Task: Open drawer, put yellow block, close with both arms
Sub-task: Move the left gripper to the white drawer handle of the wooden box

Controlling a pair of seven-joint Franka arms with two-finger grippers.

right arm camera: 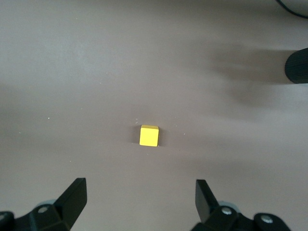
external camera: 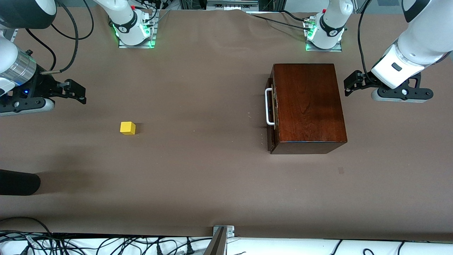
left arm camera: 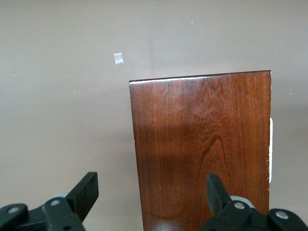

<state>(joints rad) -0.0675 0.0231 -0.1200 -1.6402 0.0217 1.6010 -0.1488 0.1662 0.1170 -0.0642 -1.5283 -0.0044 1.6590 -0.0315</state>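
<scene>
Front view, small bright yellow block (external camera: 127, 128), drawer (external camera: 271, 108) closed

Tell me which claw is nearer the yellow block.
Right. The right claw hangs open near the block; the left claw, open, waits beside the box.
</scene>
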